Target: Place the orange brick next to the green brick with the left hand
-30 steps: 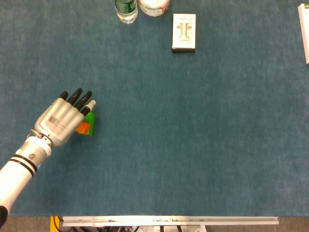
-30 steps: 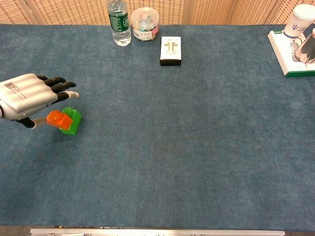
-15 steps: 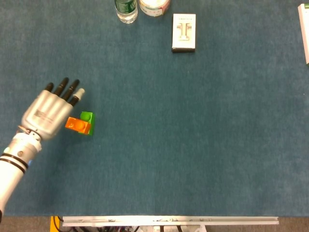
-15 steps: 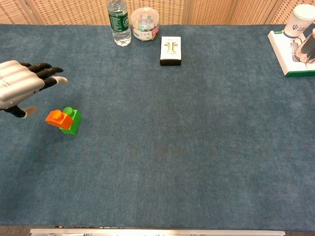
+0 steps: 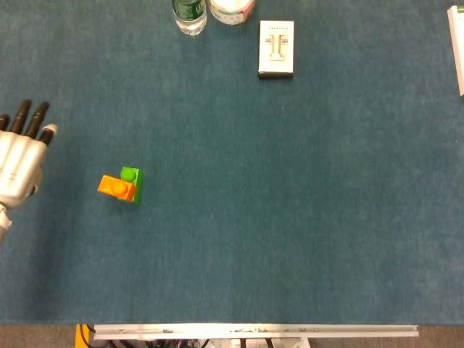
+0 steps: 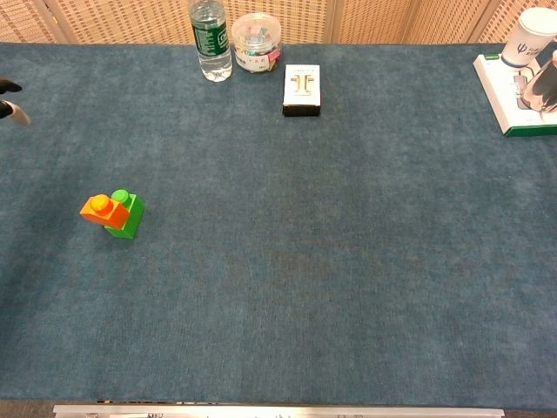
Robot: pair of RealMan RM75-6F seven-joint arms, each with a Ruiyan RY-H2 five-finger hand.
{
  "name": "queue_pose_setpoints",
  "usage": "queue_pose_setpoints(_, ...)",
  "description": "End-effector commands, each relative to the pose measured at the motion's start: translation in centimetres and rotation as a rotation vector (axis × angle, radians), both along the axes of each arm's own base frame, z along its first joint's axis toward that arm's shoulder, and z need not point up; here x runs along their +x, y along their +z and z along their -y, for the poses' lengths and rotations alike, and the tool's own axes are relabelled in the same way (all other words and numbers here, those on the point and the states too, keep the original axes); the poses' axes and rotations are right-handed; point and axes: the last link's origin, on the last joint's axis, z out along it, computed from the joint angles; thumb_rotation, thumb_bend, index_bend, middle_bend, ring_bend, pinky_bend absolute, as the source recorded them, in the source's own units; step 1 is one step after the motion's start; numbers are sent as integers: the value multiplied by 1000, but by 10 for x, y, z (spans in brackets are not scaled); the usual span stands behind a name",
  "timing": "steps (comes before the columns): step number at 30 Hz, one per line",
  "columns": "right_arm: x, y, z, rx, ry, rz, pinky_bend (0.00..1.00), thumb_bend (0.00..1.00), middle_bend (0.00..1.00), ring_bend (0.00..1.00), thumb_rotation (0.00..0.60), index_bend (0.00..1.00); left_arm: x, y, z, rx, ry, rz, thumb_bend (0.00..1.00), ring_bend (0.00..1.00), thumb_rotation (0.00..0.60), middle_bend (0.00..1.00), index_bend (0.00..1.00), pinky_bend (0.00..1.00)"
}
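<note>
Here the left hand (image 5: 19, 161) is cut off by the left edge of the head view, its wrist hidden; in the chest view only its dark fingertips (image 6: 9, 87) show. Its fingers lie extended and slightly apart, holding nothing. The right hand appears in neither view. The orange brick (image 5: 116, 188) sits on top of the green brick (image 5: 132, 183), jutting out to the left, near the tabletop's (image 5: 290, 203) left edge and well apart from the fingers. A bottle (image 6: 209, 39), jar (image 6: 256, 41) and box (image 6: 301, 89) line the far edge.
</note>
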Motion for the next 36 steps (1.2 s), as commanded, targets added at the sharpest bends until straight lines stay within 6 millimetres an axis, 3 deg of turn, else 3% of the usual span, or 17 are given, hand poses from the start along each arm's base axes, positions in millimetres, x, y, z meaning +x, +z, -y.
queue_pose_setpoints(1, 0, -1, 0, 1, 2, -2, 462, 435, 548, 418, 600, 632, -8, 9, 7, 40, 1, 37, 353, 64, 600, 101, 267, 267)
queue_pose_setpoints(11, 1, -4, 0, 4, 4, -8, 462, 435, 548, 418, 600, 632, -33, 27, 29, 156, -23, 170, 353, 100, 600, 149, 318, 298)
queue_pose_setpoints(23, 2, -5, -2, 1, 13, -11, 462, 434, 548, 418, 600, 632, -69, 21, 58, 205, -45, 165, 352, 100, 600, 154, 327, 299)
queue_pose_setpoints(36, 1, 2, -7, -22, 10, 3, 462, 433, 548, 418, 600, 632, -78, 28, 61, 270, -55, 234, 353, 100, 600, 168, 345, 300)
